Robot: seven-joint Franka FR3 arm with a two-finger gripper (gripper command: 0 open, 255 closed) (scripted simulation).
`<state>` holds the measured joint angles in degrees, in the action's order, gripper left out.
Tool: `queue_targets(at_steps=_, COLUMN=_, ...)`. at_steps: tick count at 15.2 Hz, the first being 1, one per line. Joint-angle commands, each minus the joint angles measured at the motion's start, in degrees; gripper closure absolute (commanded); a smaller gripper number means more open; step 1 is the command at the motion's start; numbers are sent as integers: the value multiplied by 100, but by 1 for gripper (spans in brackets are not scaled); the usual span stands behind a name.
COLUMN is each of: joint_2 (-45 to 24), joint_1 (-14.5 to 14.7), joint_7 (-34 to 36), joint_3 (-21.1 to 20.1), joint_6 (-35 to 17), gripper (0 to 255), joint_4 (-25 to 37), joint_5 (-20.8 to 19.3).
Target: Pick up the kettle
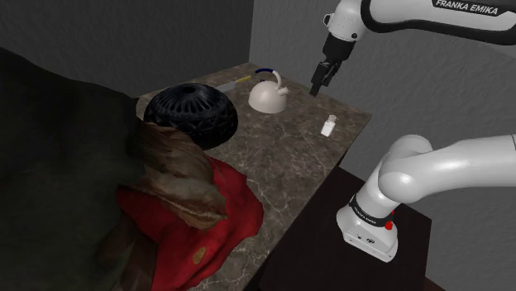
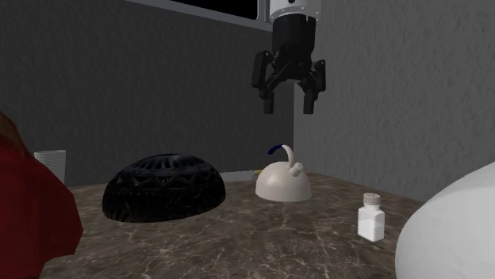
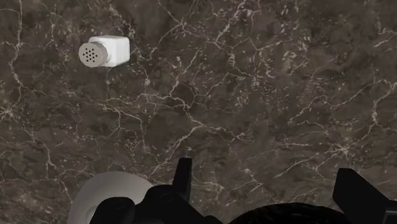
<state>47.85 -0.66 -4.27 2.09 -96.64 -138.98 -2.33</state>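
Shoulder view, near to far: dark stand (image 1: 310,248) at the near right with the white arm (image 1: 413,178) rising off it. At that view's near left a heap of cloth, a red cloth (image 1: 203,236) with brown and dark folds on top, drapes over the near end of the dark marble counter (image 1: 289,161).

Farther along the counter, a small white shaker (image 1: 329,125) stands upright near the right edge, on its own, well apart from everything else. Left of it sits a black patterned bowl (image 1: 190,114), dome up, clear of the cloth heap.

The kettle (image 1: 266,97) is at the far end of the counter, upright, cream-white body with a dark blue handle arching over the top. It's just right of the bowl in this view, with a gap between them.

The gripper (image 1: 317,89) hangs in the air right of the kettle and above it, well clear of the counter. It touches nothing.

Second exterior view: gripper (image 2: 288,105) high above the kettle (image 2: 283,185), fingers spread, nothing between them. Bowl (image 2: 165,189) sits left of the kettle, shaker (image 2: 370,215) nearer and to the right.

Wrist view: both fingers stand apart, gripper (image 3: 266,170) looking down on bare marble (image 3: 254,95), shaker (image 3: 105,52) off to one side.

At the far left corner lies a thin yellow-tipped item (image 1: 234,82), too small to identify. Grey walls behind.
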Motion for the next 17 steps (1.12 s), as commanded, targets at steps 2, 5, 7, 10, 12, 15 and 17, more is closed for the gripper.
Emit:
queue_targets(at_steps=2, joint_2=-204, joint_1=-21, joint_7=-67, joint_3=74, joint_6=-120, gripper=0, joint_4=85, joint_5=-37)
queue_targets(at_steps=5, joint_2=-827, joint_1=-71, joint_7=-267, joint_3=292, joint_6=-447, gripper=0, joint_4=384, joint_5=-122)
queue_targets(at_steps=7, joint_2=-1250, joint_1=-92, joint_7=-400, joint_3=434, joint_6=-638, gripper=0, joint_4=619, joint_5=-154)
queue_targets(at_steps=10, joint_2=-1892, joint_1=-113, joint_7=-606, joint_3=638, joint_6=-878, gripper=0, joint_4=1024, joint_5=-161)
queue_targets(at_steps=12, joint_2=-2325, joint_1=-121, joint_7=-749, joint_3=771, joint_6=-1007, gripper=0, joint_4=1328, joint_5=-137)
queue_targets(at_steps=15, joint_2=-2982, joint_1=-135, joint_7=-975, joint_3=959, joint_6=-1151, gripper=0, joint_4=1835, joint_5=-56)
queue_targets(at_steps=17, joint_2=-3426, joint_1=-147, joint_7=-1133, joint_3=1078, joint_6=-1213, gripper=0, joint_4=2210, joint_5=28)
